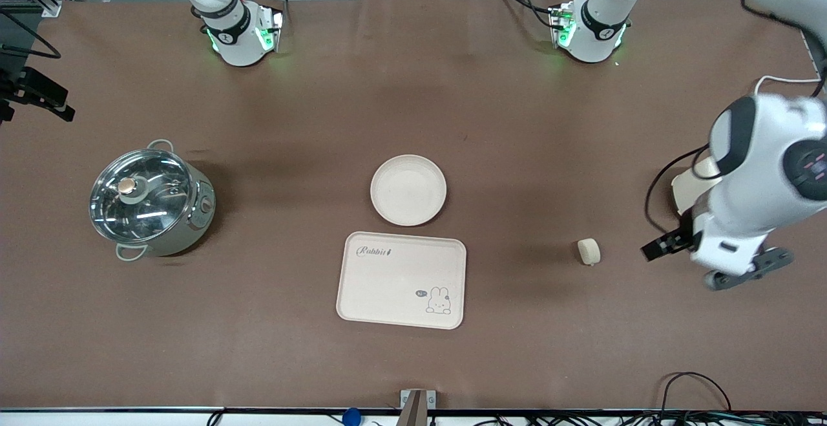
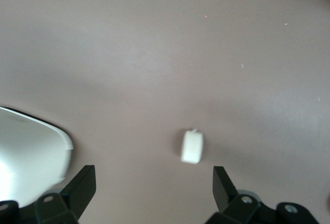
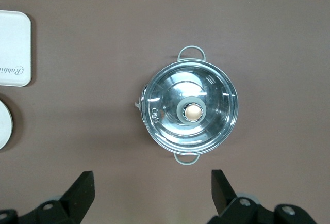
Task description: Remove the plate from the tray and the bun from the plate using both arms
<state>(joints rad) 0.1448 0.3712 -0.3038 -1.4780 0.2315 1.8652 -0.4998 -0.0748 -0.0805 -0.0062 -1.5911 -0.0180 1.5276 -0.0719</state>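
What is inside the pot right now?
The pot has its glass lid on, knob in the middle. Through the glass only shiny metal and reflections show; whether any food or water sits inside cannot be told.

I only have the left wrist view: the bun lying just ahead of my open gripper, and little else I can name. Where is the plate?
Observer: The plate sits empty in the middle of the table, just farther from the front camera than the rabbit tray, not on it.
Operator: And the bun relative to those?
Observer: The bun lies by itself toward the left arm's end, beside the tray, touching neither.
Operator: What is the right arm doing?
Observer: The right gripper hangs open, holding nothing, above the table beside a lidded pot at the right arm's end.
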